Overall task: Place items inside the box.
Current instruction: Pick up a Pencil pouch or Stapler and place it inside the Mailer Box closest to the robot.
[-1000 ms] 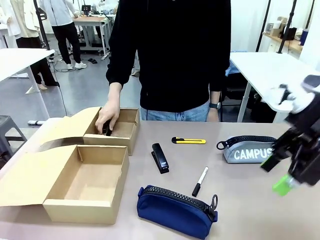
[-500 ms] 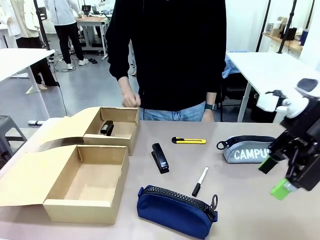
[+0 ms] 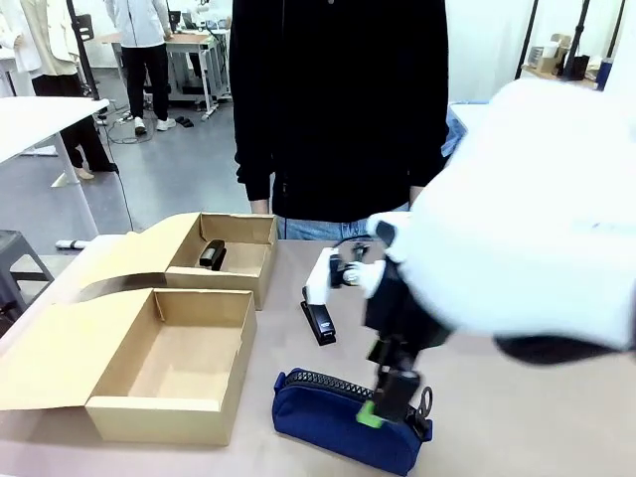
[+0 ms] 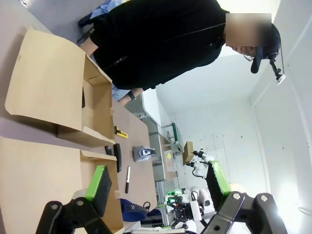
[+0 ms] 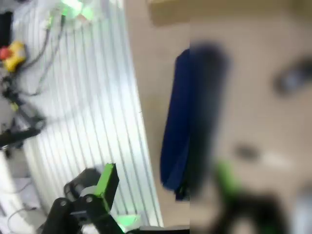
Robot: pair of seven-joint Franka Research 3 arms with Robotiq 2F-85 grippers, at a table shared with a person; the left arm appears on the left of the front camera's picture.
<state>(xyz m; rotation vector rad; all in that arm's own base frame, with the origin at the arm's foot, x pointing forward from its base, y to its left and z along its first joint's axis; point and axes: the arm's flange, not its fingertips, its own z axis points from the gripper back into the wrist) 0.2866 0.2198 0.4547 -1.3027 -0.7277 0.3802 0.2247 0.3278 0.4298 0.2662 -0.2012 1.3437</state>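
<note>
Bulky, rounded white right arm (image 3: 537, 209) at frame right, ending in black right gripper (image 3: 383, 402) with green pads (image 3: 369, 414).

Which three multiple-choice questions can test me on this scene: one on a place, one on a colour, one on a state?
1. Where does one black stapler lie?
A) in the far box
B) on the floor
C) on a chair

2. What colour is the pouch nearest the right end effector?
A) grey
B) navy
C) red

3. How is the left end effector?
A) shut on a marker
B) shut on a knife
C) open, holding nothing

Answers:
1 A: it lies between that box's walls.
2 B: its fabric is dark blue.
3 C: its jaws stand wide apart, nothing between them.
</note>
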